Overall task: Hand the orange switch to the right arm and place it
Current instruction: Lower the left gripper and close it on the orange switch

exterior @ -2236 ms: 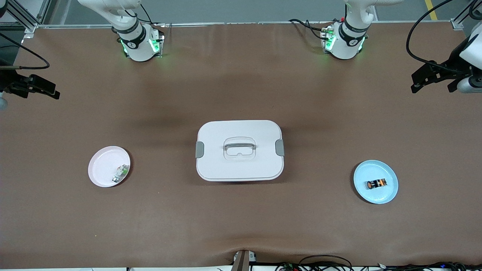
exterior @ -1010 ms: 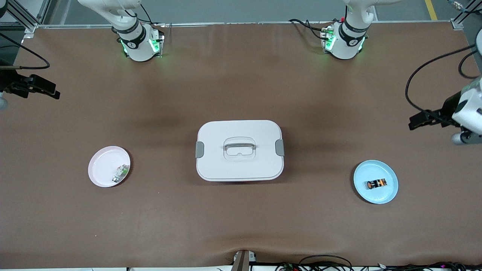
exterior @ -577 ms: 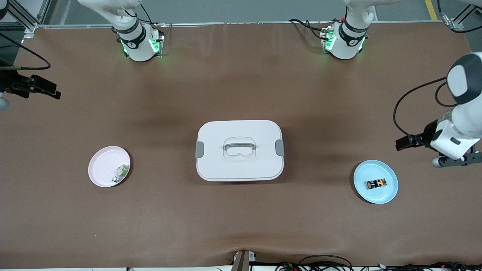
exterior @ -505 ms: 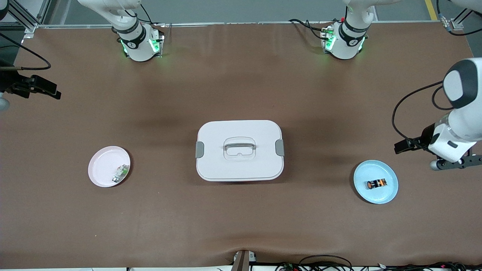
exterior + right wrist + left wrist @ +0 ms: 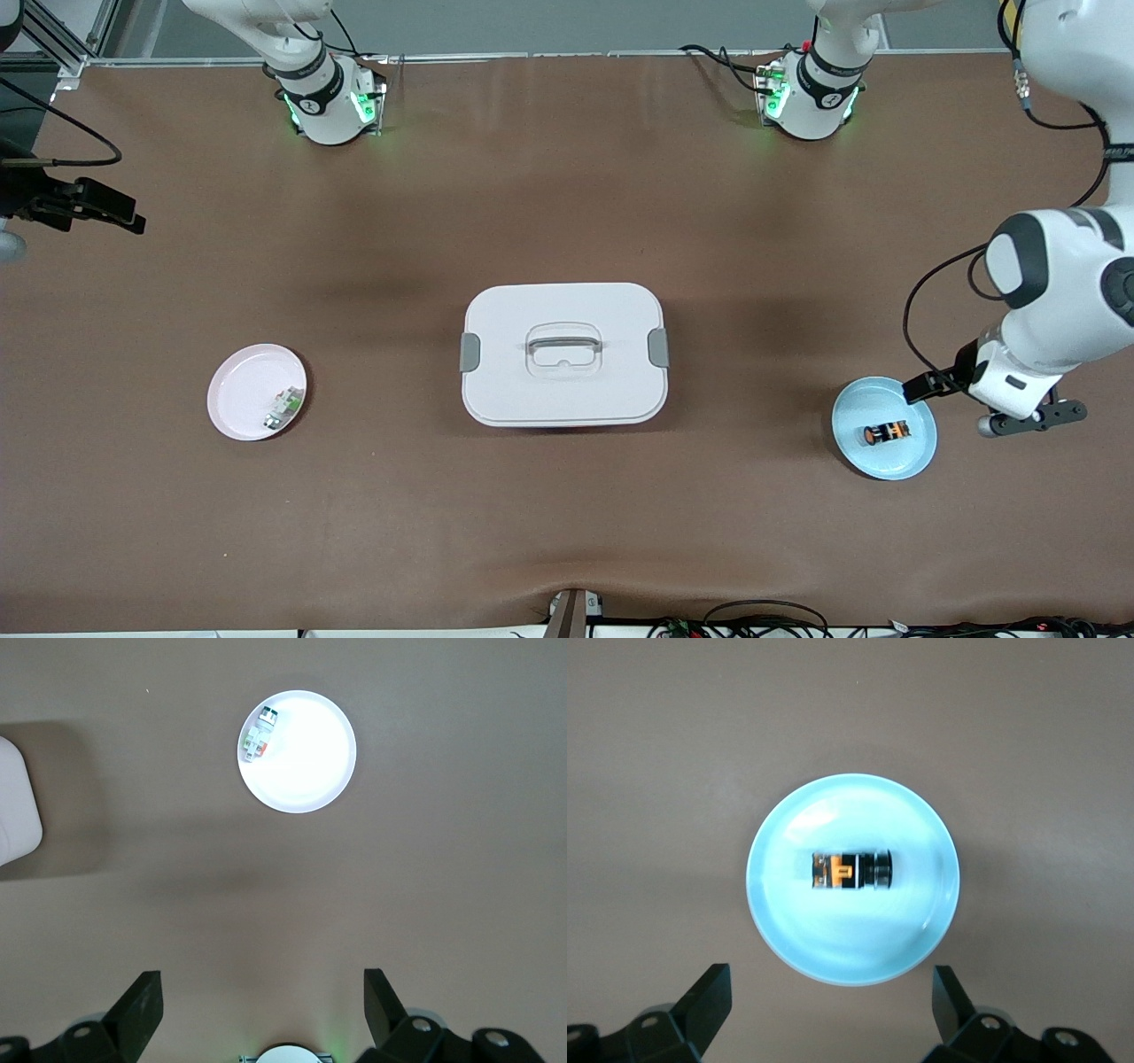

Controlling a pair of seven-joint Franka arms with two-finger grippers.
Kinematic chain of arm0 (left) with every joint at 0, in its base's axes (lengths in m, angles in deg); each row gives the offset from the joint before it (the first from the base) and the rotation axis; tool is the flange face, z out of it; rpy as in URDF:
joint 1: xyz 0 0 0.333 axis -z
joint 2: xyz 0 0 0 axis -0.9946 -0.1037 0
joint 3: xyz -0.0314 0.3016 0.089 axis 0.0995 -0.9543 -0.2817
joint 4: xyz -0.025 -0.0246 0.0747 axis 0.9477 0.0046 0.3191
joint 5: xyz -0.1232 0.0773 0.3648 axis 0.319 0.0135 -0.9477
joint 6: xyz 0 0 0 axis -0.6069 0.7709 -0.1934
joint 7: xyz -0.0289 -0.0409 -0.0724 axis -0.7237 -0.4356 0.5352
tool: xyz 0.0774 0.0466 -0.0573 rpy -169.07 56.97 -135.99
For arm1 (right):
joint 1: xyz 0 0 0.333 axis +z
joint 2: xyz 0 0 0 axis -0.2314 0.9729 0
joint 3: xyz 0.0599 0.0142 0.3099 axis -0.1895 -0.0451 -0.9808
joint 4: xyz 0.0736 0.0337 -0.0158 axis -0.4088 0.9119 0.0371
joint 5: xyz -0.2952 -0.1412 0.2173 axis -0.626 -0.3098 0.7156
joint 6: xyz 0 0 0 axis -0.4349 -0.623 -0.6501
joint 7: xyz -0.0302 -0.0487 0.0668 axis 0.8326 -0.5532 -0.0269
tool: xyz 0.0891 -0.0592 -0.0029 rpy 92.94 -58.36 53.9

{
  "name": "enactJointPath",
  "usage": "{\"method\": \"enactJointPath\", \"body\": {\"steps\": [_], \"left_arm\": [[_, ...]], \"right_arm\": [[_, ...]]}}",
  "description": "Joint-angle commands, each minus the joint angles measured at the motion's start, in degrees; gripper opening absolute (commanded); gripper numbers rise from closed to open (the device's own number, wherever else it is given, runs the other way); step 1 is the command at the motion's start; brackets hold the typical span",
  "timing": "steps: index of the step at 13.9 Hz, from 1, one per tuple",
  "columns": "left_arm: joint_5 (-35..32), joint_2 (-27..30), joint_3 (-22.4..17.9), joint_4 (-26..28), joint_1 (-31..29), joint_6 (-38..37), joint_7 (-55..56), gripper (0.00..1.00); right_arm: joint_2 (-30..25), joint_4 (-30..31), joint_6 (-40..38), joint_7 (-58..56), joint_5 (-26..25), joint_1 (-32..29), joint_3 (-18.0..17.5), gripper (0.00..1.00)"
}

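Now shifted from the table's edge at the left arm's end to a spot above the blue plate (image 5: 917, 456): left gripper (image 5: 833, 1014), fingers spread wide and empty, as the left wrist view confirms. Brought much closer to the plate over the last two seconds, with plate and cargo unmoved throughout. Judged as the approach stage of the pick-up; descent under way, grasp not yet begun, handover still ahead.

Orange switch (image 5: 887, 433) lying on its side near the centre of the blue plate, toward the left arm's end of the table. Long axis parallel to the table's length, round orange button end turned toward the white lidded box (image 5: 564, 354) at mid-table, black body with orange markings turned toward the table's edge. Likely best grasped across the short width.

Right gripper (image 5: 263, 1014) waiting high above its own end of the table, fingers likewise spread and empty, looking down on the pink plate (image 5: 239, 390) with its small whitish-green part (image 5: 283, 408).
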Motion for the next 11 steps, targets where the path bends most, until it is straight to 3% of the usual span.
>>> {"method": "enactJointPath", "body": {"steps": [1, 8, 11], "left_arm": [[-1.18, -3.33, 0.20, -0.25, -0.75, 4.74, 1.21, 1.00], [-1.00, -10.54, 0.29, -0.43, -1.46, 14.32, 2.35, 1.00], [-0.65, -10.99, 0.29, -0.78, -1.55, 14.69, 2.44, 1.00]], "right_arm": [[-0.39, 0.18, -0.16, 0.41, 0.07, -1.17, -1.02, 1.00], [-0.57, 0.09, -0.25, 0.41, 0.07, -1.17, -1.11, 1.00], [-0.66, 0.00, -0.33, 0.41, 0.07, -1.17, -1.02, 1.00]]}}
